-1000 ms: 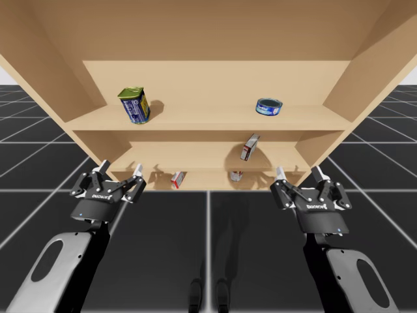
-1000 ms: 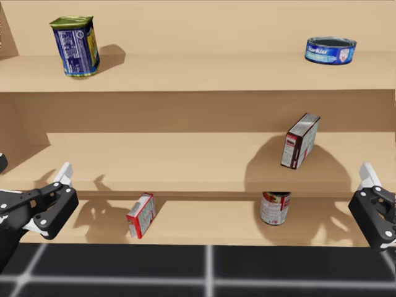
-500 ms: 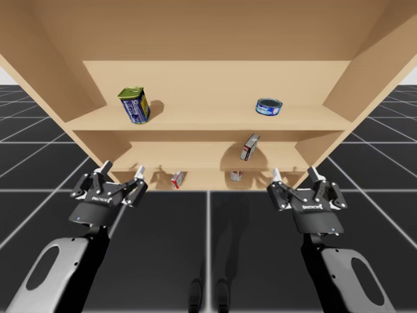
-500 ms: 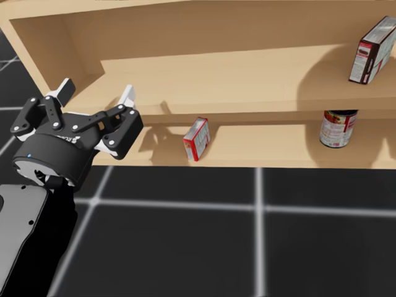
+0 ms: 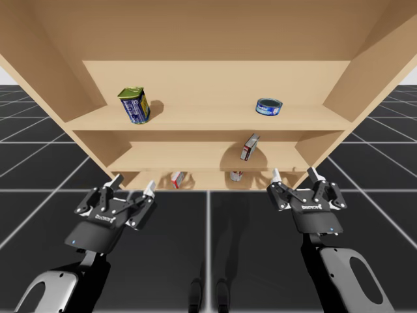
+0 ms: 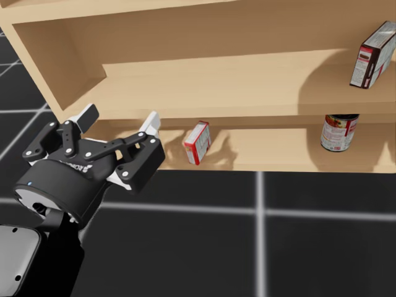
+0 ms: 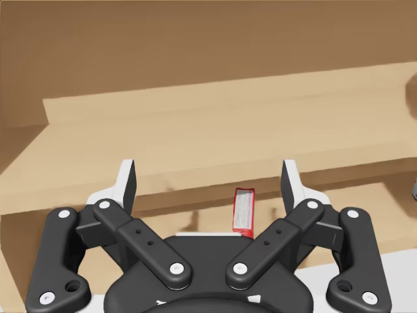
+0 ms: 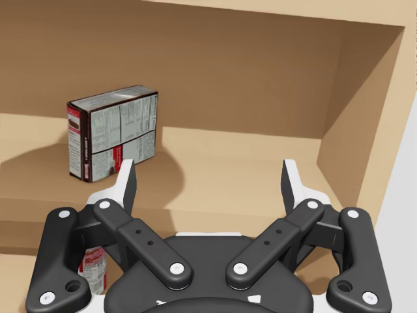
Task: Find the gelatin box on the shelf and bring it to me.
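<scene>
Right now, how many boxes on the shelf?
2. Red box on the bottom shelf, left of middle; dark box on the middle shelf, at right. Parts of the bottom shelf are hidden, so more is possible.

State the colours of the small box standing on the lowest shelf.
The small box is red and white, clearest in the head view.

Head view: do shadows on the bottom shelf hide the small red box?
Head view: no, the small red box is clearly lit; the left gripper casts its shadow on the shelf back beside it, and the can has its top in shade. Left wrist view: the box shows edge-on, unshaded.
</scene>
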You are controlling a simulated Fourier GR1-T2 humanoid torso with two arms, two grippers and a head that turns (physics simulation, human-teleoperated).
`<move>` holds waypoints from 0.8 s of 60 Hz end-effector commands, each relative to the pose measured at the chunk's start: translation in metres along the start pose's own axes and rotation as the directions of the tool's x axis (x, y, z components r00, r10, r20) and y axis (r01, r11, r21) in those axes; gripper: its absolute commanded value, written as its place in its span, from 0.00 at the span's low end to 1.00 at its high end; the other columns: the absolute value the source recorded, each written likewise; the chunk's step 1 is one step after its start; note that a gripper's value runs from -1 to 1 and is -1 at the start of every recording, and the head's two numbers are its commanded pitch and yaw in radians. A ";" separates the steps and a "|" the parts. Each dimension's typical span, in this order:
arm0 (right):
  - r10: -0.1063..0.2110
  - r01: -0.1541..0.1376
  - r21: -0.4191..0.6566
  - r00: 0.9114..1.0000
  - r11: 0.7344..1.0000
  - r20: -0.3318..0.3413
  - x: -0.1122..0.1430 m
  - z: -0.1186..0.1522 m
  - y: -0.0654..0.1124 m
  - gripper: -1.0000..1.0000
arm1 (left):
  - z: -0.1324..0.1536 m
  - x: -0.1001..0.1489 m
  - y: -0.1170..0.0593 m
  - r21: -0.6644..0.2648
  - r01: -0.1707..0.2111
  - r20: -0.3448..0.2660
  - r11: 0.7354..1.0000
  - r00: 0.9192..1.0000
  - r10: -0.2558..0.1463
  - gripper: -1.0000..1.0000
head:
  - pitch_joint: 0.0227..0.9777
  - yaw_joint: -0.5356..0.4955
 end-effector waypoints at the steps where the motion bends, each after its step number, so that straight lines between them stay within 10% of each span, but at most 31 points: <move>1: 0.005 -0.005 -0.004 1.000 1.000 0.006 0.001 0.000 -0.001 0.00 | 0.009 -0.019 -0.014 -0.021 -0.001 -0.062 1.000 0.998 0.000 0.00 | 0.79 0.72; 48: -0.009 0.009 -0.008 1.000 1.000 0.016 0.001 0.000 -0.002 0.00 | -0.062 -0.080 -0.024 -0.051 0.008 -0.228 0.999 0.974 -0.019 0.00 | 0.76 0.72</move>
